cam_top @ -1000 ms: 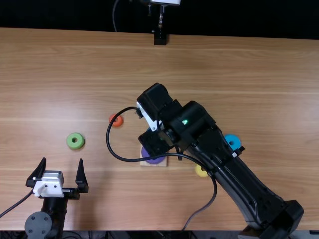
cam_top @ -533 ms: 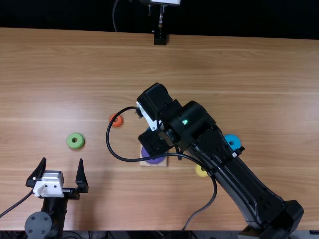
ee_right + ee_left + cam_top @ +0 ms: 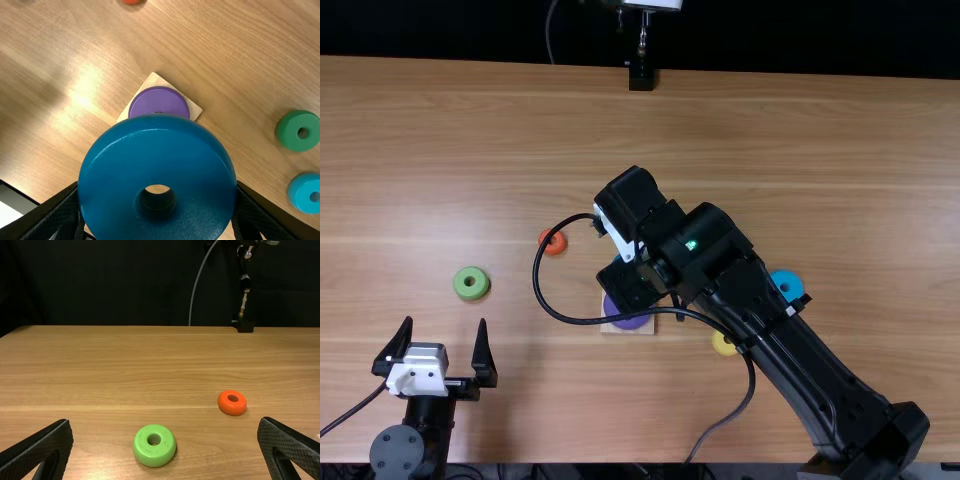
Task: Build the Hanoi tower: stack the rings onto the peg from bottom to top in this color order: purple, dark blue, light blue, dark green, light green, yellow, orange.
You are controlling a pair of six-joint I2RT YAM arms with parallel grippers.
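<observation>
1. Judged to be on step two: adding the dark blue ring (image 3: 155, 145) above the purple ring (image 3: 159, 101), already on the square wooden base (image 3: 154, 80).
2. Holding the dark blue ring in the right gripper (image 3: 157, 192), pinched at opposite sides. Seen by the wrist camera just beside the purple ring, partly overlapping in view. Cannot tell height above the base, nor make out the peg.
3. Next, by judgement: line up hole with peg, then lower straight down – no release until threaded and seated flat on purple. Could catch on the peg tip and tilt if let go off-centre.
4. Left gripper (image 3: 445, 321) spread wide, with nothing between the fingers, near the table's near edge. Not needed for this placement, probably.
5. Left to stack afterwards, in order: light blue ring (image 3: 302, 192) and dark green ring (image 3: 290, 132), near each other on the table (image 3: 770, 130); light green ring (image 3: 145, 452), beyond the left gripper; yellow ring (image 3: 723, 345), partly under the right arm (image 3: 790, 350); orange ring (image 3: 231, 410) – last.
</observation>
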